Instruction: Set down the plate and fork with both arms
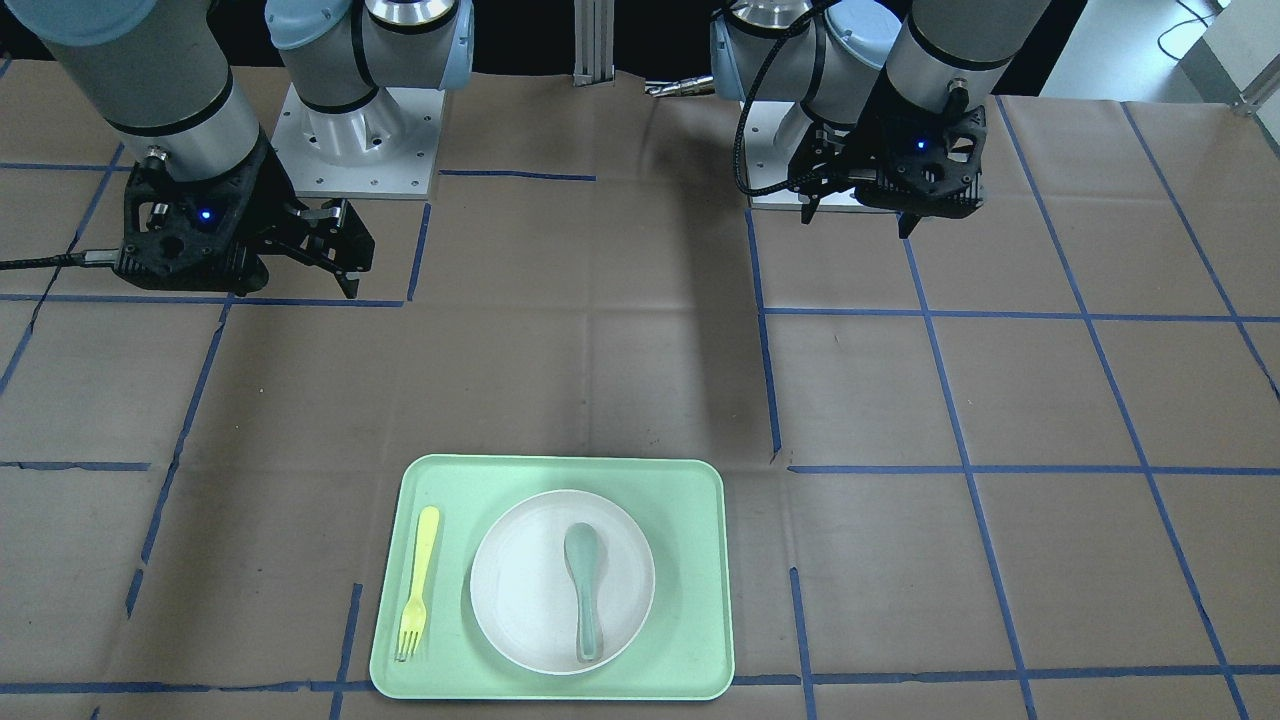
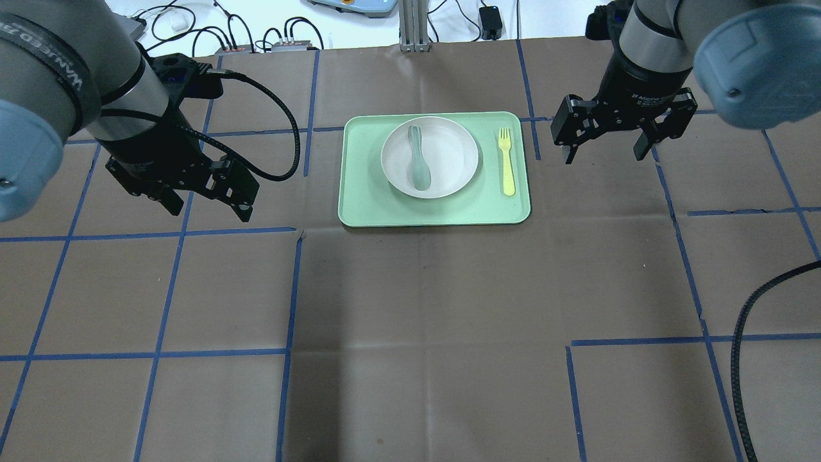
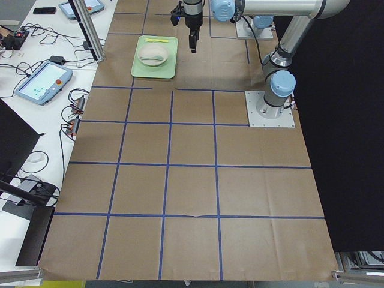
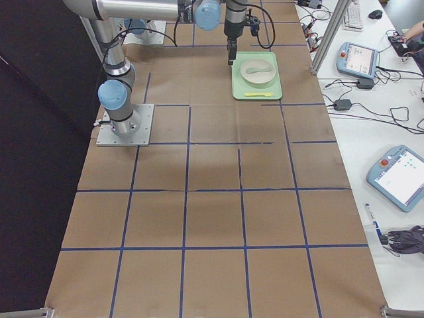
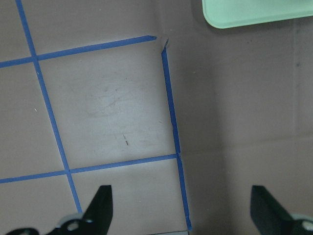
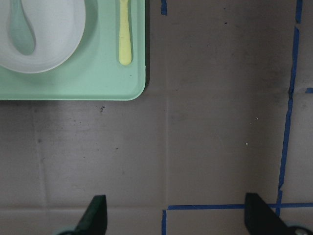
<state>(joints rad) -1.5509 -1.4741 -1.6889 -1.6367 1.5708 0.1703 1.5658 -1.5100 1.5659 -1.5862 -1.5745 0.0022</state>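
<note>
On my feeds both arms hang wrist-down over the bench (image 2: 423, 308). The left tool (image 2: 210, 206) and right tool (image 2: 604, 154) have their fingers spread wide, nothing in them, one on each side of the green tray (image 2: 436, 208). The plate (image 2: 452, 157) sits on the tray with a spoon (image 2: 419, 160) in it, and the fork (image 2: 507, 160) lies just beside it on the right arm's side.

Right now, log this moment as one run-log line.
left gripper open, empty | right gripper open, empty | round off-white plate on rectangular light-green tray, grey-green spoon on it | pale-yellow plastic fork on tray beside plate
</note>
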